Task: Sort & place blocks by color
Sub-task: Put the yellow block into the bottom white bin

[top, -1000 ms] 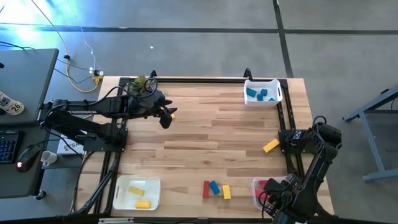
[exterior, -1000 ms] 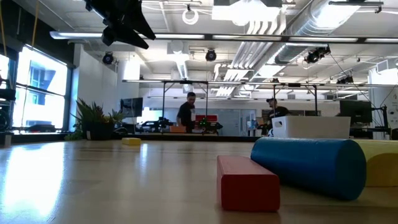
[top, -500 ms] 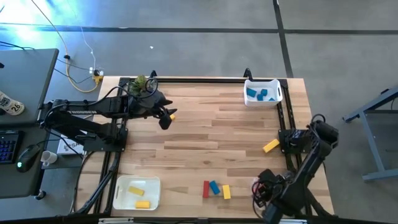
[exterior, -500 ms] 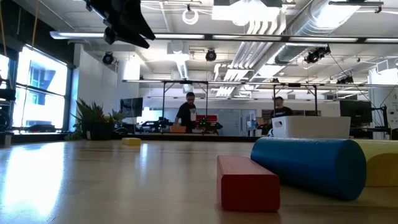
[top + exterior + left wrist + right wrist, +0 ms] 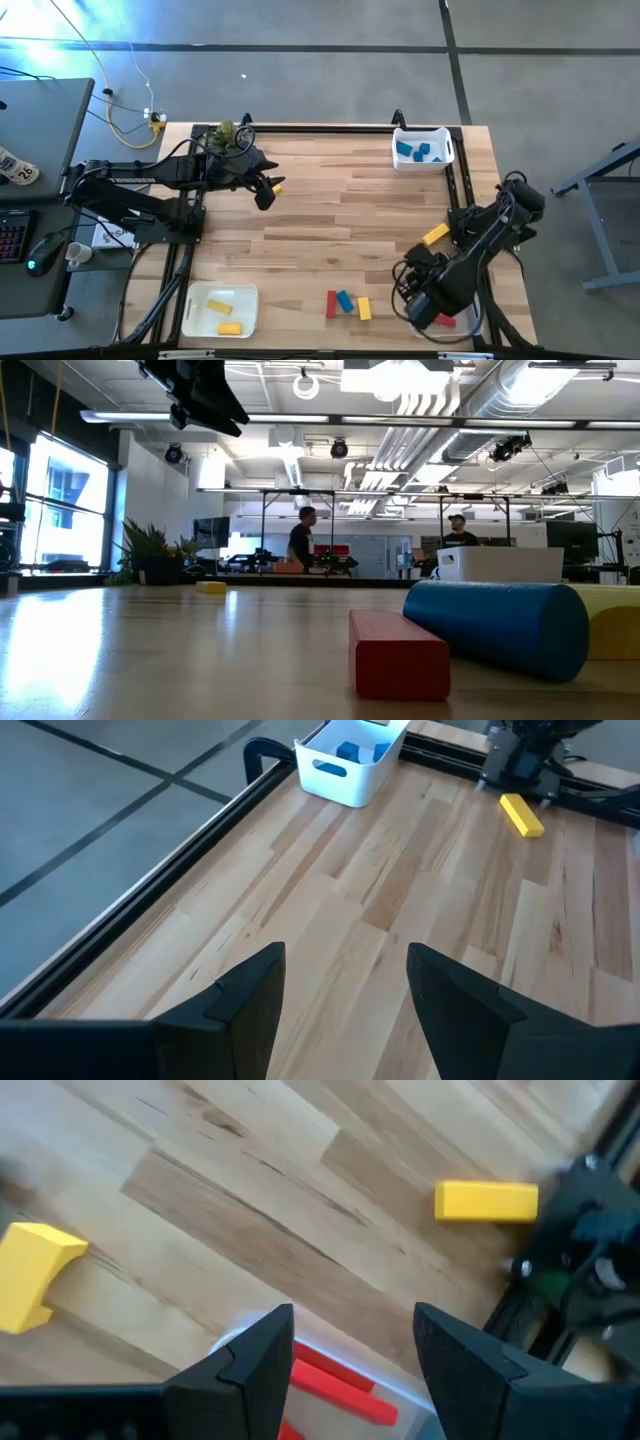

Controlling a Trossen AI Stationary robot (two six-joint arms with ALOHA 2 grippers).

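My left gripper (image 5: 265, 192) (image 5: 345, 982) hangs open above the table's far left, beside a lone yellow block (image 5: 277, 186) (image 5: 211, 587); it shows at the top of the low view (image 5: 200, 395). My right gripper (image 5: 412, 292) (image 5: 350, 1350) is open over the far left edge of the bin with red blocks (image 5: 442, 320) (image 5: 335, 1380). A red block (image 5: 331, 304) (image 5: 398, 655), a blue one (image 5: 345, 301) (image 5: 495, 625) and a yellow one (image 5: 364, 308) (image 5: 35, 1270) lie side by side near the near edge. Another yellow block (image 5: 435, 235) (image 5: 485, 1200) (image 5: 522, 815) lies by the right arm's base.
A white bin with blue blocks (image 5: 422, 148) (image 5: 350, 755) stands at the far right corner. A white bin holding two yellow blocks (image 5: 220, 310) sits at the near left. A green leafy clump (image 5: 225, 133) lies at the far left edge. People stand in the room behind.
My right arm has swung out from the near right corner, carrying its gripper toward the far edge and a little toward the table's left, over the red bin's edge. The left arm has kept still.
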